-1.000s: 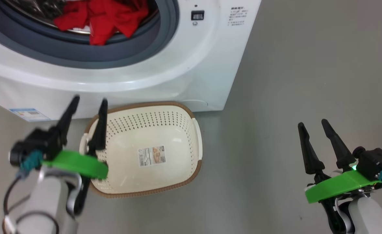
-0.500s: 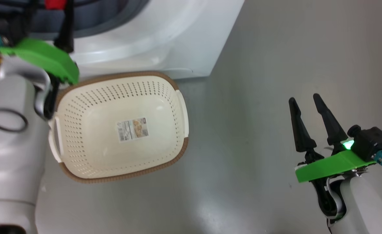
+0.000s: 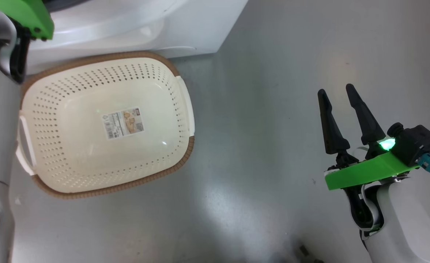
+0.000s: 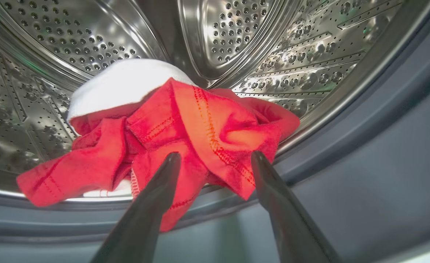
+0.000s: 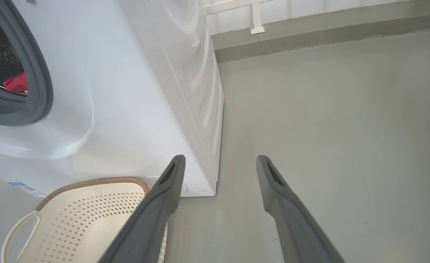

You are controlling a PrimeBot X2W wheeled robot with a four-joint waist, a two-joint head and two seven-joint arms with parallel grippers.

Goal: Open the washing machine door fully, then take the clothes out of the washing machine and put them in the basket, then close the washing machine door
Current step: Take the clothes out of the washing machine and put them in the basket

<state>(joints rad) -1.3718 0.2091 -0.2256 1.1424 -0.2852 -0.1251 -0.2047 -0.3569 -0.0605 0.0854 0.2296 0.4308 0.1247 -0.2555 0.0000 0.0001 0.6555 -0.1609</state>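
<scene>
Pointing at one clothes bundle (image 4: 185,138), left pincer (image 4: 215,155) gapes; one basket (image 3: 90,160) on floor (image 3: 273,109).

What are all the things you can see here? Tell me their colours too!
washing machine: one, white, behind the basket
drum: one, shiny steel, inside the machine
clothes: one bundle, red and white, at the drum's front
basket: one, cream with brown rim, on the floor, no clothes inside
label: one, paper, on the basket's bottom
floor: one, grey, all around
left tool: one, dark, open, at the clothes
right tool: one, dark, open, over bare floor
</scene>
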